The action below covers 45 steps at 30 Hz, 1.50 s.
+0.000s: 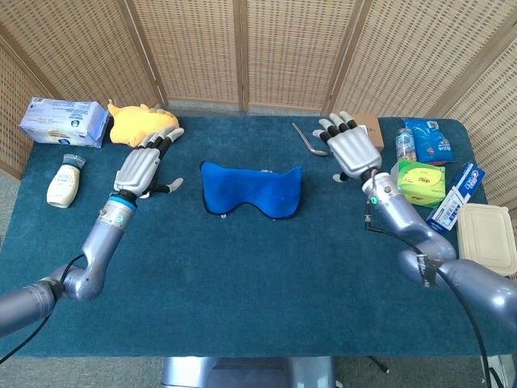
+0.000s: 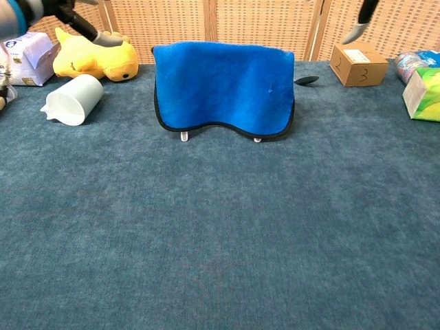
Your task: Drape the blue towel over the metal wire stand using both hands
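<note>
- Left hand (image 1: 145,167) hovers with fingers spread wide and nothing in them, well left of the blue towel (image 1: 251,189), near the yellow plush toy (image 1: 139,123); in my judgement it should lift straight up and back, so no fingertip snags the cloth edge.
- Towel already hangs over the metal wire stand (image 2: 184,136) mid-surface; only two small white feet show below the dark-bound hem in the chest view, so the drape looks done and fairly even, with the hem arching higher in the middle.
- Step in hand, as I read it, is the release and retreat: keep both hands clear and level, and avoid brushing the stand, which looks light enough to tip.
- Right hand (image 1: 352,145) is likewise wide and empty, right of the towel, beside the metal spoon (image 1: 308,139) and the cardboard box (image 2: 355,64); pull it away from these.
</note>
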Each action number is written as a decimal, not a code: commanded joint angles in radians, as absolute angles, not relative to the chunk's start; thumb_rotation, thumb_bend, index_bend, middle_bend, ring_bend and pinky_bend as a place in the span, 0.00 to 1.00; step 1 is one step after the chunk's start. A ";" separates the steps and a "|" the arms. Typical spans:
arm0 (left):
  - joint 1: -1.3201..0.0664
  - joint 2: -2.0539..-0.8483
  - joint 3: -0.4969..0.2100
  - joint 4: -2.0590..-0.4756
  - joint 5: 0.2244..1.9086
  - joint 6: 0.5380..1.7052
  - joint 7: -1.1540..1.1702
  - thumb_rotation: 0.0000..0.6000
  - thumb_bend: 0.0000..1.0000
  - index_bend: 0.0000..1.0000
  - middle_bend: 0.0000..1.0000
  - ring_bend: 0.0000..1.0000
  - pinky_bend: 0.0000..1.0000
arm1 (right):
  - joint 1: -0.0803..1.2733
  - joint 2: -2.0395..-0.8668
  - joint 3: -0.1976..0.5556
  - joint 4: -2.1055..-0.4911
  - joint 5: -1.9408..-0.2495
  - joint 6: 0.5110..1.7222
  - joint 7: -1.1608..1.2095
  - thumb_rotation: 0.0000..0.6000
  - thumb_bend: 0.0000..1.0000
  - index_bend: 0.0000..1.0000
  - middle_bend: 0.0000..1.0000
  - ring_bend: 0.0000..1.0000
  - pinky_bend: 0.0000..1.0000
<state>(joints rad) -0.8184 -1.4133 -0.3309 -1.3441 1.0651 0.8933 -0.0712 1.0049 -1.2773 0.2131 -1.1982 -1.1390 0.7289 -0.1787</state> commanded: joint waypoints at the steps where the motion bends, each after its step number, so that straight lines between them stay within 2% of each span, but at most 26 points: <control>1: -0.765 -1.355 -0.315 -1.425 1.062 0.934 -0.071 1.00 0.39 0.06 0.00 0.00 0.00 | 0.963 -1.240 0.211 -1.231 -1.164 0.775 -0.136 1.00 0.00 0.22 0.11 0.00 0.00; 10: -0.598 -1.191 -0.244 -1.662 1.104 1.066 -0.087 1.00 0.39 0.12 0.00 0.00 0.00 | 0.810 -1.120 0.195 -1.377 -1.269 0.951 0.039 1.00 0.00 0.25 0.15 0.00 0.00; 14: -0.455 -1.087 -0.146 -1.798 1.195 1.204 -0.065 1.00 0.39 0.12 0.00 0.00 0.00 | 0.683 -1.040 0.160 -1.523 -1.316 1.099 0.063 1.00 0.00 0.27 0.15 0.00 0.00; 20: -0.321 -1.024 -0.053 -1.884 1.310 1.344 -0.053 1.00 0.39 0.13 0.02 0.00 0.00 | 0.564 -0.969 0.127 -1.671 -1.324 1.212 0.027 1.00 0.00 0.28 0.15 0.01 0.00; 29: -0.149 -1.005 0.076 -1.899 1.457 1.515 0.066 1.00 0.39 0.14 0.02 0.00 0.00 | 0.408 -0.893 0.057 -1.828 -1.334 1.316 -0.034 1.00 0.00 0.27 0.15 0.01 0.01; 35: -0.063 -1.027 0.138 -1.885 1.480 1.549 0.109 1.00 0.39 0.14 0.02 0.00 0.00 | 0.317 -0.879 0.016 -1.868 -1.317 1.362 -0.068 1.00 0.00 0.26 0.14 0.01 0.01; 45: 0.014 -1.047 0.162 -1.874 1.482 1.580 0.137 1.00 0.39 0.14 0.06 0.00 0.00 | 0.197 -0.889 -0.024 -1.906 -1.272 1.431 -0.142 1.00 0.00 0.23 0.14 0.01 0.01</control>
<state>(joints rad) 0.0054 -1.0457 0.1622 -1.8723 1.4794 1.5711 0.1327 0.2094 -0.8873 -0.0189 -1.9008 -1.2800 1.4222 -0.1346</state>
